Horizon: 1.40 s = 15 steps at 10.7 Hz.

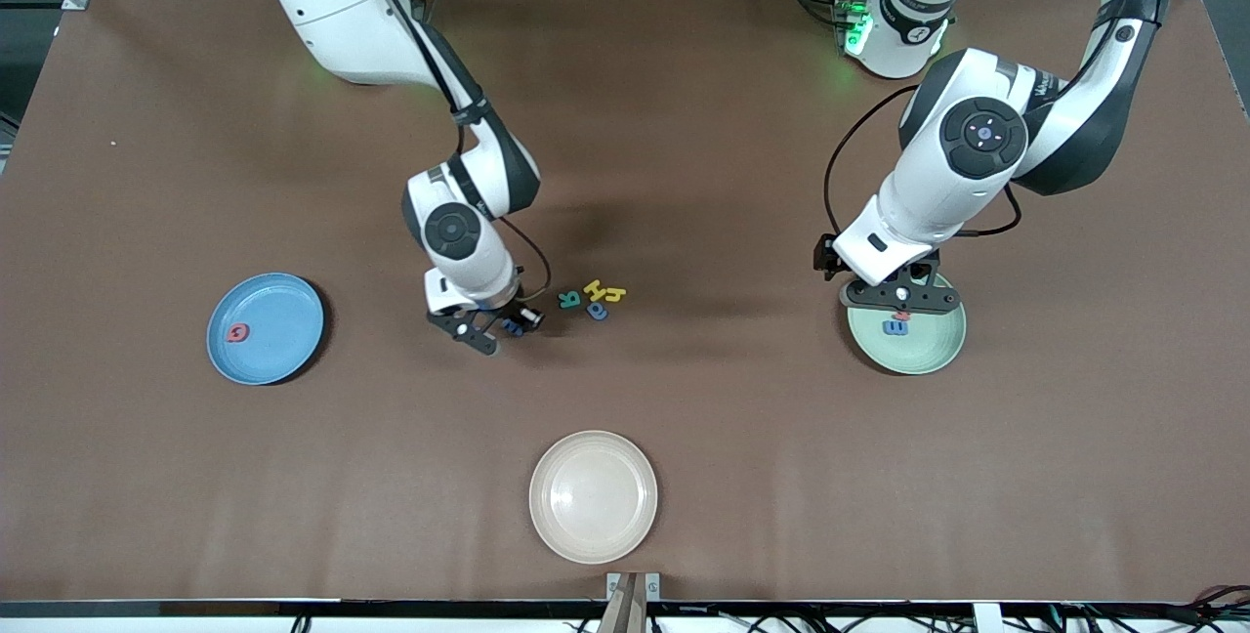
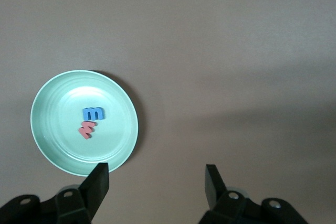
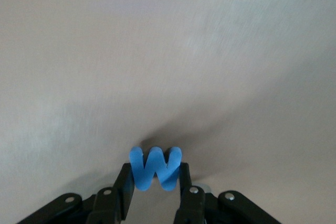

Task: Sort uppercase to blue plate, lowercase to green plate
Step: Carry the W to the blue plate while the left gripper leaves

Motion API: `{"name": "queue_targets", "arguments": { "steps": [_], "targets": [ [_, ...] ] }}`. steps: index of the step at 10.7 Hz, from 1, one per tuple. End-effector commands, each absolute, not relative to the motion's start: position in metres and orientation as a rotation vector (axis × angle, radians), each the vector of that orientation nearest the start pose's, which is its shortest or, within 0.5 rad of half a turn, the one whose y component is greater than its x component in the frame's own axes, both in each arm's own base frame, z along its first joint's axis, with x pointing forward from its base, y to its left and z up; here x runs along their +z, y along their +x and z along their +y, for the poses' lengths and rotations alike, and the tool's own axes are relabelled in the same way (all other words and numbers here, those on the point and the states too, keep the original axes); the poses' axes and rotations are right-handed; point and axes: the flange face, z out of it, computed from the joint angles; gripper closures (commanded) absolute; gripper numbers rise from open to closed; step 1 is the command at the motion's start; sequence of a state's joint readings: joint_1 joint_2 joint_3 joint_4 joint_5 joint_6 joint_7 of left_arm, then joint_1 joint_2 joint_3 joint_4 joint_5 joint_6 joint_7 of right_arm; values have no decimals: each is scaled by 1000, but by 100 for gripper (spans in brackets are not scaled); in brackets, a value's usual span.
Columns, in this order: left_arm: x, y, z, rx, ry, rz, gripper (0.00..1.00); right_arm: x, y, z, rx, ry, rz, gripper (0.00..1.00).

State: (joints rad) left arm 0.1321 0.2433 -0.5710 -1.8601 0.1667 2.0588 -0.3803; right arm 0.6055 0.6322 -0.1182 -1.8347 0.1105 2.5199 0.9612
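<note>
Blue W clamped betw right gripper fingers, low over table mid, beside letter cluster. Red Q on blue plate twd right arm's end. Blue m & red w in green plate; left gripper over it, jaws apart, empty.

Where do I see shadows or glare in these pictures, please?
Front view: dark arm shadows fall on the brown table beside the loose letters, and green light glows at the left arm's base. Right wrist view: a shadow spreads from the blue W in the right gripper. Left wrist view: the green plate shines softly.
</note>
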Motion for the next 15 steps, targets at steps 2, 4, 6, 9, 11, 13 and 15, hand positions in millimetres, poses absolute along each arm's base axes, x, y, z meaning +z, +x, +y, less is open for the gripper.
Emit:
{"name": "queue_targets", "arguments": {
  "steps": [2, 4, 6, 9, 11, 13, 15],
  "targets": [
    [409, 564, -244, -22, -3104, 206, 19, 251, 618, 236, -68, -3007, 795, 100],
    [407, 559, -255, -20, -3103, 237, 19, 266, 638, 171, -10, -3071, 722, 100],
    [407, 558, -263, -37, -3102, 296, 21, 269, 649, 104, 56, -3115, 669, 100],
    [400, 537, -302, -42, -3045, 563, 22, 260, 645, 21, 219, -3147, 547, 100],
    [378, 540, -308, -18, -2979, 892, 22, 260, 640, -14, 296, -3198, 482, 100],
    [354, 538, -320, 6, -2946, 1072, 20, 258, 636, -48, 328, -3201, 417, 100],
    [334, 540, -331, -20, -2897, 1285, 20, 255, 630, -66, 383, -3190, 378, 0]
  ]
}}
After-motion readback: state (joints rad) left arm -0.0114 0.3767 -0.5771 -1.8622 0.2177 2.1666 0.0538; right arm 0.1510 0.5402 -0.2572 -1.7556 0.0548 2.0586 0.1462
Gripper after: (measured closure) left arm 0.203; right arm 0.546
